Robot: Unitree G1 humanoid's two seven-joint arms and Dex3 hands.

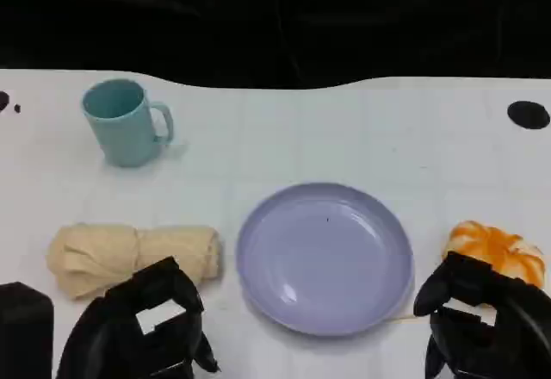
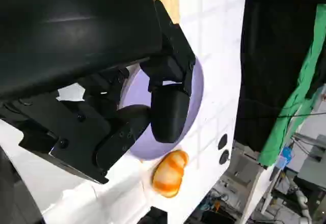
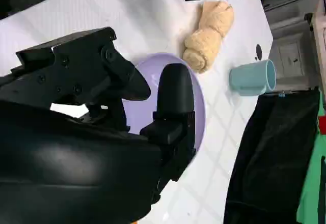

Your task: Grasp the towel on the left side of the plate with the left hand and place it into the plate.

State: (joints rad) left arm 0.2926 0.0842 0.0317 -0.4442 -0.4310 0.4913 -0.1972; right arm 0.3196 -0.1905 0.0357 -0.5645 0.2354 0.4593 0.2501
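The table (image 1: 362, 129) was white and carried everything, and on it nothing of the task was done yet, as far as the pictures showed. The plate (image 1: 325, 257), lavender and round, lay near the middle of the table and had nothing in it. The towel (image 1: 129, 257), beige and rolled up, lay on the table just beside the plate's left rim, apart from it by a small gap, so it was not yet lifted and not yet moved.

The left hand (image 1: 142, 332) was at the near edge of the table, just in front of the towel. In the head view its upper part overlapped the near edge of the roll, but I could not tell whether it touched the cloth. Its fingers (image 2: 168, 109) were nearly closed in the left wrist view and held nothing. The right hand (image 1: 482, 314) was on the other side of the plate, with its fingers slightly apart and holding nothing.

A light blue mug (image 1: 125, 122) stood far behind the towel, well apart from it. An orange and white soft thing (image 1: 498, 251) lay near the plate's right side, partly behind the right hand.

In my judgement the whole work remained: to open the left hand and close it on the towel, to lift it, to carry it over the rim and to put it into the plate.
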